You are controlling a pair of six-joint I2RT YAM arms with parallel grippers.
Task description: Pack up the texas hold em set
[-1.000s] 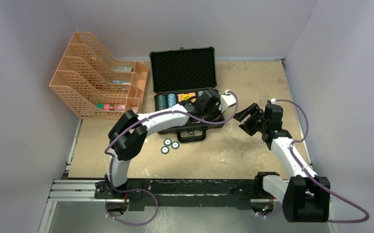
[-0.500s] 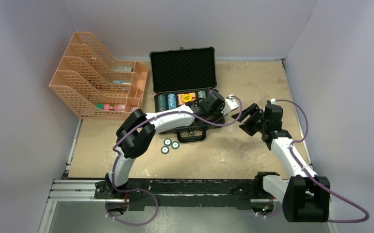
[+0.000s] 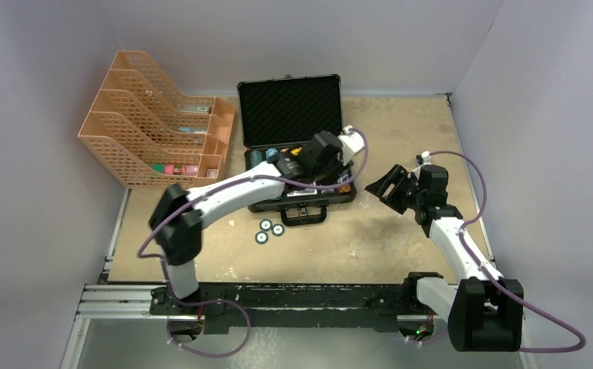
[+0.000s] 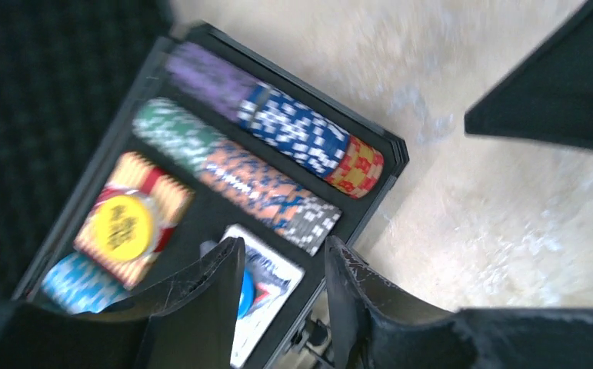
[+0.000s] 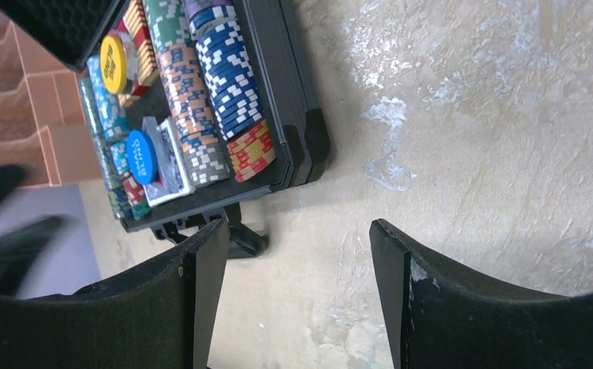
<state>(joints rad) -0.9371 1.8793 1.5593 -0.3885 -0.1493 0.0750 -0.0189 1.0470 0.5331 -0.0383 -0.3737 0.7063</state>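
Case (image 3: 289,108) sits open mid-bench (image 3: 401,238), lid up. Left end effector (image 4: 281,257) is over the tray, fingers partly spread with nothing between them, and the card deck (image 4: 278,273) is directly below. Chip rows (image 4: 278,173) fill the slots. Right end effector (image 5: 299,231) is spread wide and empty over bare bench just right of the case. Three loose chips (image 3: 268,229) lie near the case handle.

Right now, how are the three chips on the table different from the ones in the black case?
The three loose chips lie flat on the table in front of the case; the case chips stand on edge, packed in rows. The loose chips look pale green; the case chips are blue, orange, green and red. Both are round poker chips.
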